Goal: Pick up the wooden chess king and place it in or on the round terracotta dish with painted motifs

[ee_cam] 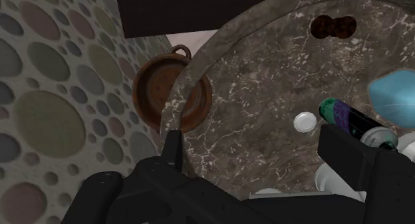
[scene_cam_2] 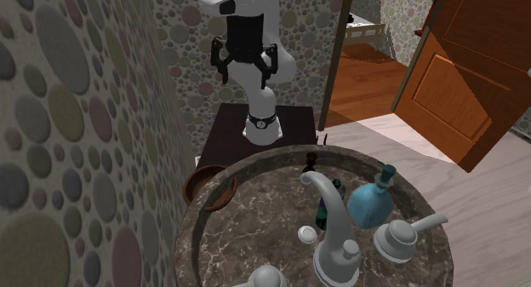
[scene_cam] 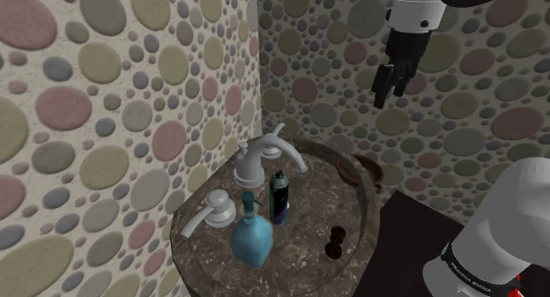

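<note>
The chess king is a small dark brown piece standing inside the basin of the round marble sink. It also shows in the second exterior view and the wrist view. The round brown dish sits at the sink's edge against the spotted wall, partly under the rim. My black gripper hangs high above the sink, open and holding nothing. It is far from both the king and the dish.
A white faucet with a handle stands at the sink's back. A blue bottle and a dark spray bottle stand in the basin. Spotted walls enclose the corner. A dark cabinet top adjoins the sink.
</note>
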Motion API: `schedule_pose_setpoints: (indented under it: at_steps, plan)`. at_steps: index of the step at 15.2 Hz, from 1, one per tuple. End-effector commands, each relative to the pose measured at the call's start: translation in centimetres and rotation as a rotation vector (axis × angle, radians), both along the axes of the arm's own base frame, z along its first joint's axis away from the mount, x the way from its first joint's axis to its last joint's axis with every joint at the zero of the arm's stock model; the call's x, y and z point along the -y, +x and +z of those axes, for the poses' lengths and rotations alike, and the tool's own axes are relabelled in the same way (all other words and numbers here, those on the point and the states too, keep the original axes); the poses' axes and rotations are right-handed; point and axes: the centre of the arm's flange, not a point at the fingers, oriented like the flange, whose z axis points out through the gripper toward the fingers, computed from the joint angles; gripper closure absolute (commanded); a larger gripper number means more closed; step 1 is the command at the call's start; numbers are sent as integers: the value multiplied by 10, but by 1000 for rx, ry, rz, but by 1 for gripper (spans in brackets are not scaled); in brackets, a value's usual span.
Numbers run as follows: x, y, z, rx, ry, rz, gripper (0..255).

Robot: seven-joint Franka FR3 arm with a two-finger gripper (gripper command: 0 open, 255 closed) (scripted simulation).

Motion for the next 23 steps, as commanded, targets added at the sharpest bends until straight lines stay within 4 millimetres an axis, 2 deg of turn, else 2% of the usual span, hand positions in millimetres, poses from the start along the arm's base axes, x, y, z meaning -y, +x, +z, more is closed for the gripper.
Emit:
schedule_pose_setpoints:
  at_steps: [1, 12, 23]
  plan:
    - [0, 0, 0, 0, 0, 0, 0]
    - [-111, 2, -108, -65, -78, 49, 0]
    - [-212, -9, -223, -130, -156, 98, 0]
